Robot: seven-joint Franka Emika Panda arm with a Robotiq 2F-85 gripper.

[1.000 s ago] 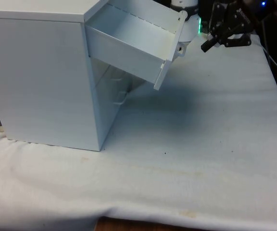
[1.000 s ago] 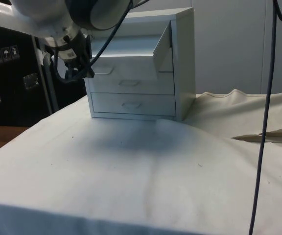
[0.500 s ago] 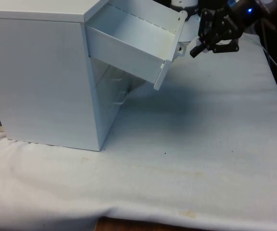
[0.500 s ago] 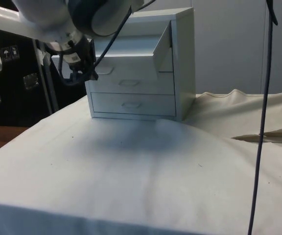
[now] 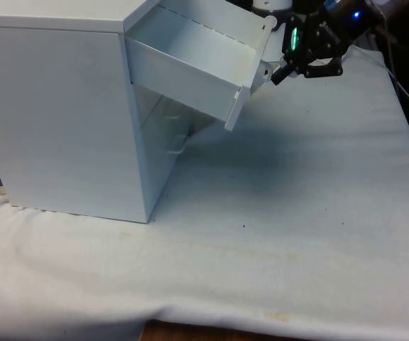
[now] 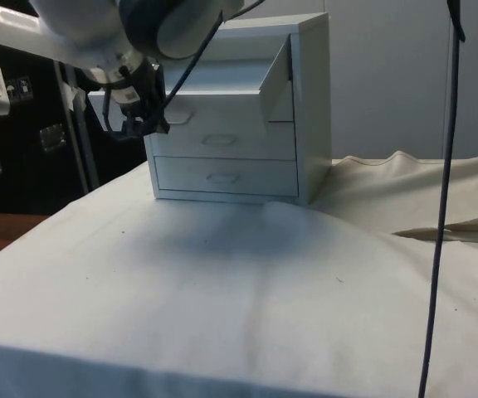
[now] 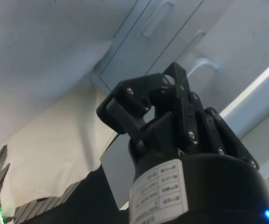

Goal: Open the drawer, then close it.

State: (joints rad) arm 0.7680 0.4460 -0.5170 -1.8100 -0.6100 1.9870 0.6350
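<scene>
Now that the end effector [image 5: 284,72] has swung in against the front of the pulled-out top drawer [image 5: 190,60] (sagging from the chest of drawers [image 5: 62,106]), fingers clenched on nothing, the closing push looks due.

White arm is reaching in from approx 11 o'clock in side view, wrist bending downward. Black gripper [image 5: 281,73] is hanging well above worktop, pointing toward approx 8 o'clock in front view; in side view gripper [image 6: 143,124] is pointing down. In wrist view, fingers [image 7: 125,116] are sitting pressed together, w/ no gap.
</scene>
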